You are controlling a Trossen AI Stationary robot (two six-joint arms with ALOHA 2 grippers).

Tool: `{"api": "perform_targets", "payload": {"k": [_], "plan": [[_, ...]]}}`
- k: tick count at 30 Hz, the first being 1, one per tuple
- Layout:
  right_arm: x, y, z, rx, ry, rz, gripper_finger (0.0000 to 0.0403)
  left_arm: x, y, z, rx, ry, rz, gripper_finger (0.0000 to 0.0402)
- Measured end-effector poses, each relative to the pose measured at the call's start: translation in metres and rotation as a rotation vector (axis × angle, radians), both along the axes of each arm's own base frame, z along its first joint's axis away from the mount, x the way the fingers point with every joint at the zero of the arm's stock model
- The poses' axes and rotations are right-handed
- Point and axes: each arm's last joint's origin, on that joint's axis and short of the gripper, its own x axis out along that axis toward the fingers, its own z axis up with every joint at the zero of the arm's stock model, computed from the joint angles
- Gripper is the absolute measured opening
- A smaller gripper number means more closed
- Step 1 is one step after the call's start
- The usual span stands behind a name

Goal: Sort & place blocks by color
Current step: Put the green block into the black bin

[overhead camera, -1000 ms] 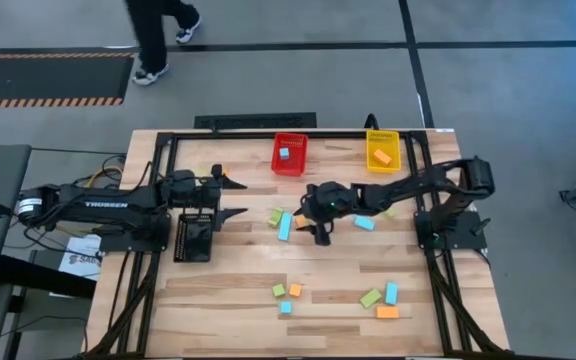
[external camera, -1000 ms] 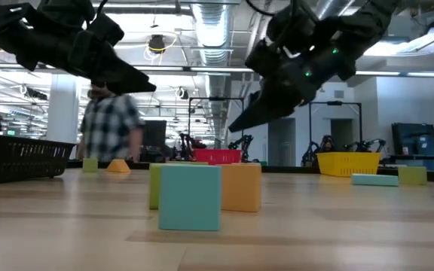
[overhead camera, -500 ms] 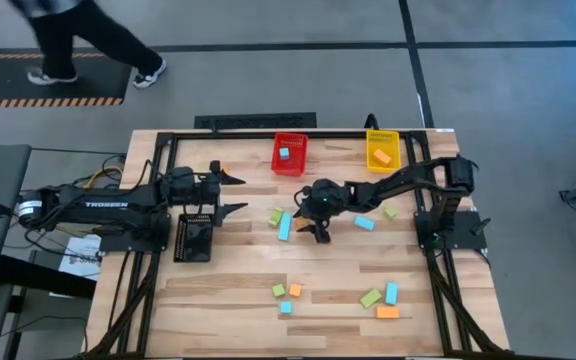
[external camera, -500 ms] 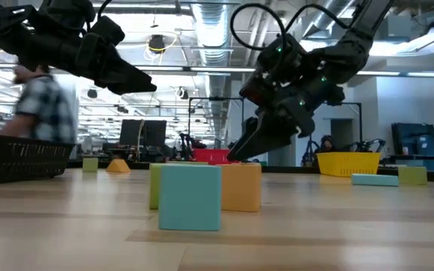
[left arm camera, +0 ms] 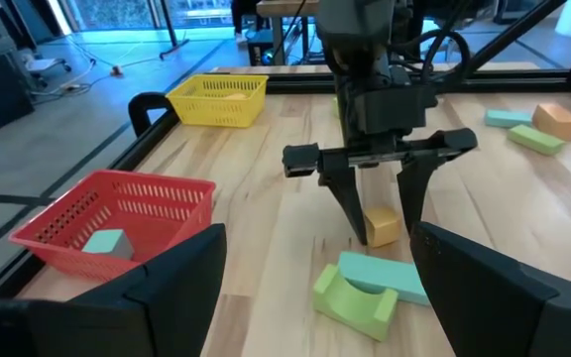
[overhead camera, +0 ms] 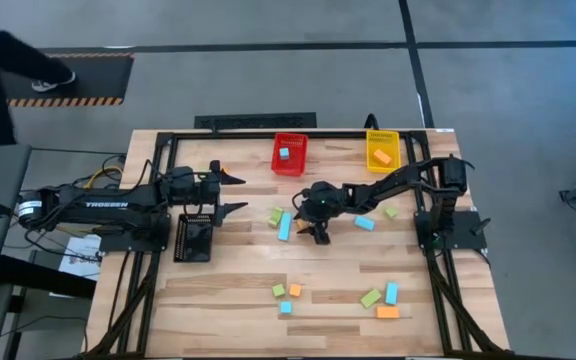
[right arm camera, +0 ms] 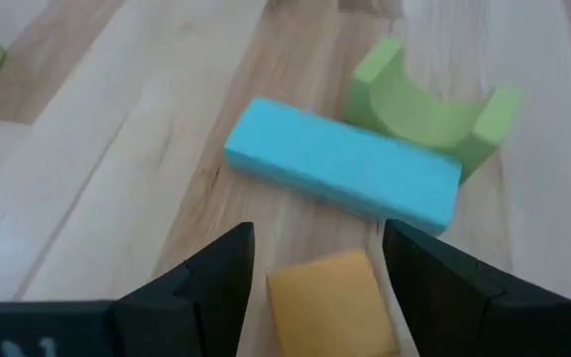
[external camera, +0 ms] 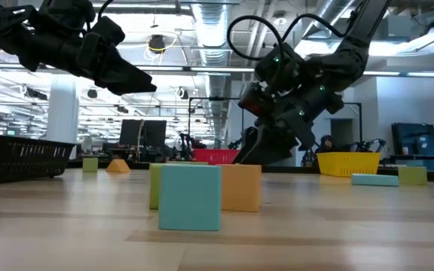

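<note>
My right gripper (overhead camera: pixel 312 227) is open and low over the table's middle. Its fingers stand on either side of an orange cube (right arm camera: pixel 329 300), also seen in the left wrist view (left arm camera: pixel 381 224), without plainly touching it. The cube rests flat on the table. Just beside it lie a light blue bar (right arm camera: pixel 345 169) and a lime green arch block (right arm camera: pixel 429 104). My left gripper (overhead camera: pixel 234 193) hovers open above the table's left part. More blue, orange and green blocks lie scattered toward the near edge (overhead camera: pixel 286 292).
At the far edge, a red bin (overhead camera: pixel 290 163) holds a blue block and a yellow bin (overhead camera: pixel 382 160) holds an orange one. A black bin (overhead camera: pixel 193 238) sits under my left arm. Blocks lie at the right (overhead camera: pixel 365 223) and near right (overhead camera: pixel 380 300).
My right gripper has come down toward the orange cube, its fingers now close to the tabletop around it. The cube has stayed put. A person beyond the far edge has walked off to the left.
</note>
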Motion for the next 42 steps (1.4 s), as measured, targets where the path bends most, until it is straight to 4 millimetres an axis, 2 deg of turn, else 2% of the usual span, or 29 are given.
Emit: {"api": "perform_targets", "payload": {"k": [5, 8, 15, 21, 29, 33, 37, 42], "plan": [[0.000, -0.001, 0.000, -0.003, -0.002, -0.002, 0.0249, 0.000, 0.000, 0.000, -0.007, -0.001, 0.002, 0.0307], [0.001, 0.003, 0.010, -0.007, -0.028, 0.010, 0.0249, 0.000, 0.000, 0.000, -0.007, -0.001, 0.002, 0.0306], [0.012, 0.034, 0.051, -0.023, -0.161, 0.103, 0.0249, 0.000, 0.000, 0.000, -0.010, -0.002, 0.002, 0.0306], [0.011, 0.057, 0.052, -0.077, -0.163, 0.208, 0.0249, 0.000, 0.000, 0.000, -0.011, -0.001, 0.000, 0.0306], [0.006, 0.106, 0.050, -0.120, -0.187, 0.387, 0.0249, 0.000, -0.001, 0.000, -0.043, -0.007, -0.027, 0.0306], [0.003, 0.132, 0.054, -0.096, -0.207, 0.357, 0.0249, 0.000, -0.003, -0.001, -0.078, -0.004, -0.069, 0.0306], [0.013, 0.160, 0.059, -0.083, -0.218, 0.332, 0.0249, 0.000, -0.004, -0.002, -0.104, 0.014, -0.118, 0.0306], [0.039, 0.189, 0.058, -0.130, -0.209, 0.293, 0.0249, -0.001, -0.006, -0.004, -0.125, 0.035, -0.150, 0.0306]]}}
